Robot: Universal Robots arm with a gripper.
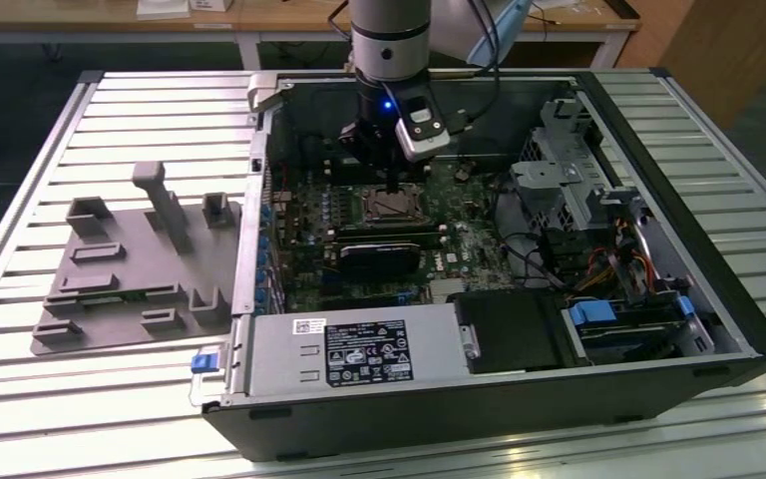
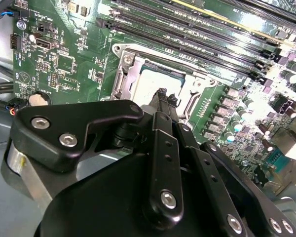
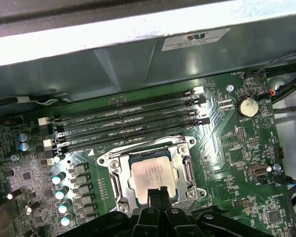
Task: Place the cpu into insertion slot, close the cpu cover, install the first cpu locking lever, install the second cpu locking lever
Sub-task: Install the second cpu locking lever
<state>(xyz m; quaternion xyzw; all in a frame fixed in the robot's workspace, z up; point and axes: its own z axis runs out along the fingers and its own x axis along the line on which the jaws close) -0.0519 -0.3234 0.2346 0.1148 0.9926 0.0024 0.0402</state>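
Chip (image 3: 150, 177) sits in the socket (image 3: 119, 186) with cover (image 3: 188, 170) closed; gripper (image 3: 158, 193), fingers pressed together, hovers above; lever status unclear.

The setting looked like a robotics lab or test workshop. An opened desktop computer case (image 1: 490, 259) lay on its side on a slatted metal table (image 1: 37, 399), its green motherboard (image 1: 356, 215) exposed. Just beside the case, on the exterior view's left, sat a grey moulded fixture tray (image 1: 124, 264) with upright holders. Behind the case stood wooden workbenches (image 1: 290, 20) on white legs, above a dark floor. A robot arm (image 1: 390, 40) came down over the case.
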